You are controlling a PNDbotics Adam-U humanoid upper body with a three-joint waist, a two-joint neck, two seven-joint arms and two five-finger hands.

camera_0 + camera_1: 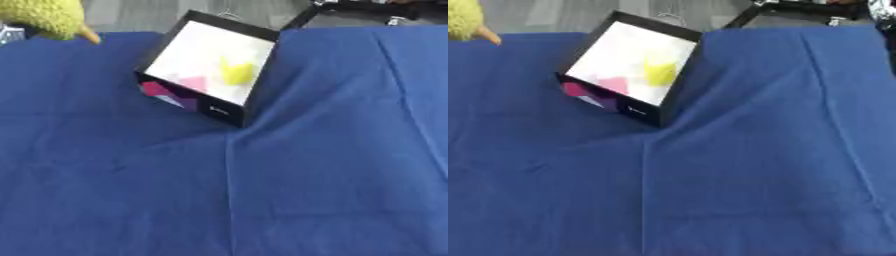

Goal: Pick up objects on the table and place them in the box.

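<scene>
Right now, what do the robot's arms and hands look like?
Only silvery and black bits of the robot's hands or arms show at the far left and right edges, so their full look cannot be told. Also visible are the blue cloth, the black box with a white inside, and a fuzzy yellow-green thing at the far left corner.

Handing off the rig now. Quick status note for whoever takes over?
Hands: only bits of them show, at the picture edges.
Box: black, open, white inside, sitting askew on the blue cloth at far centre-left.
In the box: a yellow thing and a pink thing; can't make out more.
Yellow-green fuzzy toy with an orange tip: far left corner, at the cloth's edge, outside the box.
Done: two things appear boxed.
Left: probably the toy. No other loose thing shows on the cloth.
</scene>
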